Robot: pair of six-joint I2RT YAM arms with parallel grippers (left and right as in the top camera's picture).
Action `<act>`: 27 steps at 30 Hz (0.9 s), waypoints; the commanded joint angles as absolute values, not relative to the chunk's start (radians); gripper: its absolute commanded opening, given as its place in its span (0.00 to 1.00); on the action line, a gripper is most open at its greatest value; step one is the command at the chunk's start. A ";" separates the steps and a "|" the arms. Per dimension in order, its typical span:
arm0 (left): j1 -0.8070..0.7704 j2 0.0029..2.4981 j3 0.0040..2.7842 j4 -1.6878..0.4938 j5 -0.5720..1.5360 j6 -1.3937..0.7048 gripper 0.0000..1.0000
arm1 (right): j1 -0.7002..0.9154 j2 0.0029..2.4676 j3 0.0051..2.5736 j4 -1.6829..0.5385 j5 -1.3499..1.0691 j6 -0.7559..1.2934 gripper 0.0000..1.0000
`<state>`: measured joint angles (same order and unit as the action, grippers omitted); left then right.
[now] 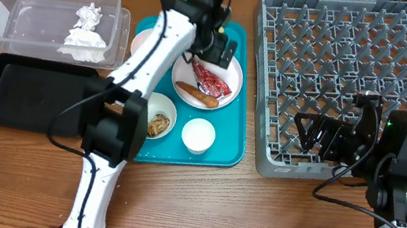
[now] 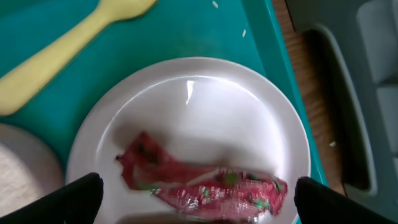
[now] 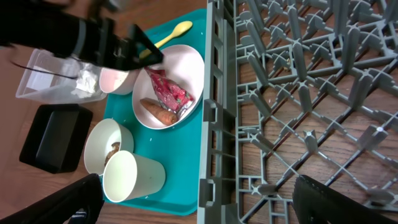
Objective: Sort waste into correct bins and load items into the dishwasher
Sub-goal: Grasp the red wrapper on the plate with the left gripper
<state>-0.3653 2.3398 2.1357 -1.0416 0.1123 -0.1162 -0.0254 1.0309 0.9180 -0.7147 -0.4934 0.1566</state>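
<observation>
Brown wooden table [image 1: 252,221] — grain visible

We count one plate [image 2: 205,118], two bowls [image 1: 165,106] [image 3: 114,81], one cup [image 1: 198,135], one yellow spoon [image 2: 68,46], one red wrapper [image 1: 211,80], one carrot, one clear tub [image 1: 6,6], one black tray [image 1: 25,92], one teal tray [image 1: 231,148] and one grey rack [image 1: 262,161].

1. A red crinkled wrapper [image 2: 205,186] lies flat on the white round plate [image 2: 186,81], with an orange-brown carrot beside it.
2. Crumpled white tissue [image 1: 86,36] sits in the clear tub [image 1: 6,6]; the black tray [image 1: 7,98] lies just beside it.
3. 1 white bowl [image 1: 170,107] holds brown scraps, with the small white cup [image 1: 198,135] next to it (a 2nd bowl [image 3: 115,79] is partly hidden).
4. The pale yellow spoon [image 2: 56,50] lies near the plate.
5. The grey dish rack [image 1: 358,82] stands to the right.
</observation>
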 commanded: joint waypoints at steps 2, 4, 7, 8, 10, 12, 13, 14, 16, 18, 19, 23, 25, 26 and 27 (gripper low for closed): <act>-0.388 2.351 2.005 -0.948 0.102 -0.112 0.84 | -0.022 1.031 0.949 -0.714 -0.495 0.153 0.99; -0.388 2.351 1.976 -0.933 0.105 -0.112 0.72 | -0.022 1.031 0.949 -0.715 -0.495 0.153 0.99; -0.387 2.351 1.948 -0.934 0.105 -0.112 0.55 | -0.022 1.031 0.949 -0.717 -0.495 0.153 0.99; -0.387 2.351 1.946 -0.935 0.105 -0.112 0.50 | -0.022 1.031 0.949 -0.717 -0.495 0.153 0.99; -0.387 2.351 1.946 -0.930 0.104 -0.112 0.44 | -0.022 1.031 0.949 -0.717 -0.495 0.153 0.99; -0.384 2.350 1.958 -0.916 0.101 -0.112 0.43 | -0.022 1.031 0.949 -0.717 -0.495 0.153 0.99; -0.381 2.350 1.975 -0.919 0.100 -0.112 0.42 | -0.022 1.031 0.949 -0.717 -0.495 0.153 0.99; -0.374 2.350 2.020 -0.941 0.100 -0.112 0.41 | -0.022 1.031 0.949 -0.717 -0.495 0.153 0.99; -0.363 2.349 2.120 -1.005 0.100 -0.112 0.38 | -0.022 1.031 0.949 -0.719 -0.495 0.153 0.99; -0.352 2.349 2.248 -1.103 0.101 -0.112 0.40 | -0.022 1.031 0.949 -0.720 -0.494 0.152 0.99; -0.347 2.349 2.306 -1.159 0.100 -0.112 0.49 | -0.022 1.031 0.949 -0.721 -0.491 0.152 0.99; -0.346 2.349 2.416 -1.368 0.084 -0.150 0.75 | -0.022 1.031 0.949 -0.720 -0.490 0.152 0.99; -0.349 2.352 2.367 -1.441 0.049 -0.224 0.77 | -0.022 1.034 0.949 -0.720 -0.488 0.152 1.00; -0.349 2.352 2.333 -1.443 0.046 -0.242 0.77 | -0.022 1.037 0.949 -0.720 -0.488 0.153 0.99; -0.349 2.352 2.281 -1.427 0.045 -0.272 0.77 | -0.022 1.040 0.949 -0.720 -0.488 0.153 0.99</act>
